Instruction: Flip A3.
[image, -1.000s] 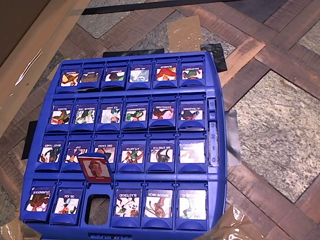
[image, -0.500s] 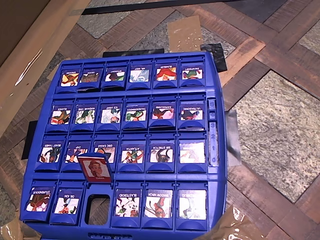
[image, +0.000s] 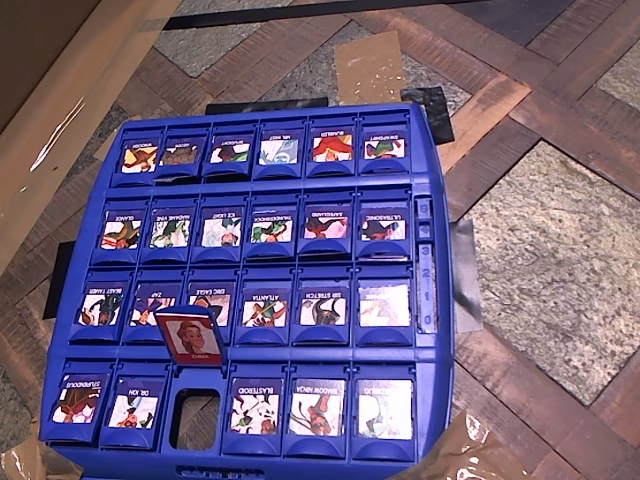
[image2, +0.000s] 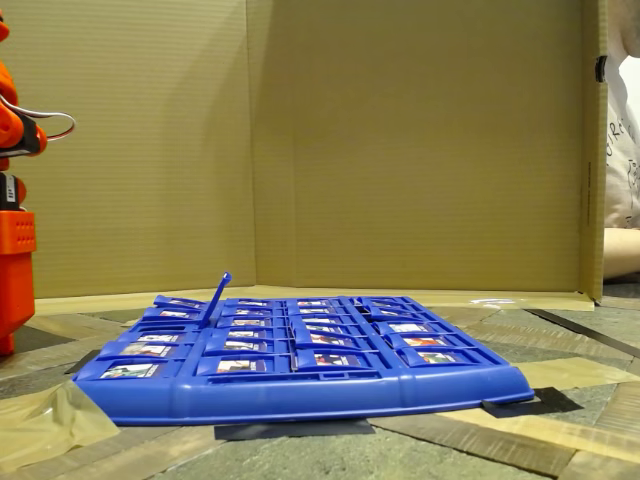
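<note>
The worktop (image: 560, 240) is a patchwork of wood-grain and stone-look panels with strips of tape, and a cardboard wall (image2: 400, 150) stands behind it in the fixed view. The blue game board (image: 440, 330) lies flat on it, its four rows of hinged tiles facing up. At the left edge of the fixed view stands part of the orange arm (image2: 14, 250), well apart from the board; whether the hand is spread or pressed together cannot be told.

Compared with the overhead pictures from a second and half a second ago, nothing has moved: the board and every tile sit as they did.

One red-framed tile (image: 188, 337) with a pale, reddish-haired portrait stands up from the board, tilted, just above a dark open slot (image: 195, 418) in the bottom row of the overhead view.

A3 (image: 255, 405) is that standing tile, at the open slot and left of the BLASTEROID tile. Its red-framed face is in view, showing the reddish-haired portrait.
</note>
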